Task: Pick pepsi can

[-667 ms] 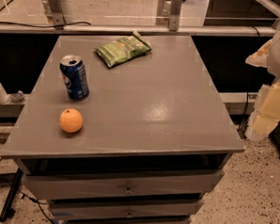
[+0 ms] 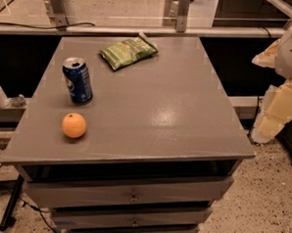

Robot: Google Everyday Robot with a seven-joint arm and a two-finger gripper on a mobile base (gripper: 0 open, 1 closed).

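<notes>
Pepsi can (image 2: 78, 80) stands upright on the left side of the worktop (image 2: 160, 119). It is a dark blue glossy cylinder with a silver rim on top and a white-red logo patch facing the front. Just in front of it, near but not touching, sits the orange (image 2: 74, 125), round, matte and a bit shorter than the can. Toward the back lies a green chip bag (image 2: 128, 52), flat, crinkled and turned at an angle, well apart from the can.

The worktop is a smooth grey slab with a soft sheen where the light catches right of centre. Below it sit stacked grey drawers (image 2: 132, 196) with small round knobs, and the top one is slightly ajar. The floor (image 2: 263, 213) is speckled.

The gripper (image 2: 283, 106) is at the far right edge, beyond the worktop's right side. It shows as pale cream, blocky, faceted shapes under a rounded white shell. It is well apart from the can and touches nothing on the worktop. It is released, not clenched.
</notes>
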